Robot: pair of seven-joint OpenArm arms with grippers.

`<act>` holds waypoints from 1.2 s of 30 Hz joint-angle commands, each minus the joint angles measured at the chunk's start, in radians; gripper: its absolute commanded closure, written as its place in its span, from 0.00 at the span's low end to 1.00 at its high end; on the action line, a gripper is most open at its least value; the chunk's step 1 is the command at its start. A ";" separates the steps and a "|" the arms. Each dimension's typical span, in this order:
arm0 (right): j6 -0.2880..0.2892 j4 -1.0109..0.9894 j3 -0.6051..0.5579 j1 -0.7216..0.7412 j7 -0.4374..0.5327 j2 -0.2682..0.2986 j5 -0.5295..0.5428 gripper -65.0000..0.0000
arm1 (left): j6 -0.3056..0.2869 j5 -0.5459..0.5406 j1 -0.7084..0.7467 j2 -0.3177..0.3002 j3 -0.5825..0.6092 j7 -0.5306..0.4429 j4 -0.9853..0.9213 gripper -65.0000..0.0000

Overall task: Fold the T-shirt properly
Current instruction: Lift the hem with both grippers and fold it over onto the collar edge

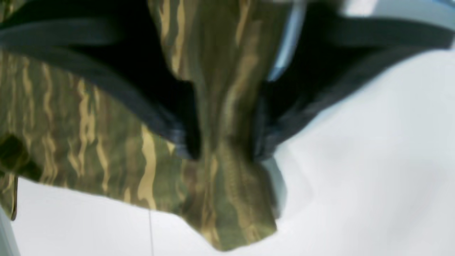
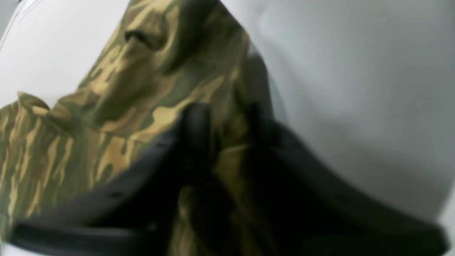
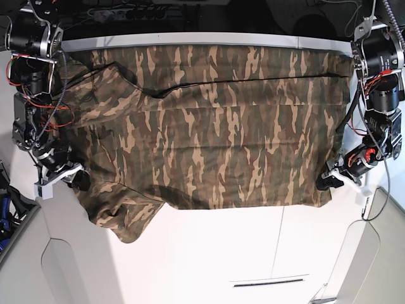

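Observation:
The camouflage T-shirt (image 3: 215, 133) lies spread across the white table, one sleeve hanging at the lower left (image 3: 123, 218). My left gripper (image 3: 326, 180) is at the shirt's right lower corner; in the left wrist view it (image 1: 225, 142) is closing on a bunched fold of the T-shirt (image 1: 227, 106). My right gripper (image 3: 79, 180) is at the shirt's left edge above the sleeve; in the right wrist view it (image 2: 227, 128) is closing on a pinch of the T-shirt (image 2: 149, 89).
The white table (image 3: 221, 253) extends in front of the shirt with a seam line and a slot near the front. Cables and dark equipment lie beyond the table's far edge (image 3: 158, 12). Both arm bases stand at the far corners.

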 commanded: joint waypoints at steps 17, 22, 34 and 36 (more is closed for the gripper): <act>-0.003 0.243 -0.002 0.013 -0.193 0.023 0.004 1.00 | -0.013 -0.026 -0.055 -0.073 -0.001 0.043 0.034 1.00; -0.002 0.333 -0.001 -0.010 -0.238 0.042 0.049 1.00 | -0.013 -0.142 -0.052 -0.089 -0.001 0.201 0.079 1.00; -0.002 0.590 0.030 -0.213 -0.293 0.156 0.177 1.00 | -0.013 -0.351 0.140 -0.181 -0.001 0.422 0.430 1.00; -0.002 0.617 0.053 -0.248 -0.297 0.166 0.192 1.00 | -0.013 -0.354 0.191 -0.196 -0.001 0.437 0.509 1.00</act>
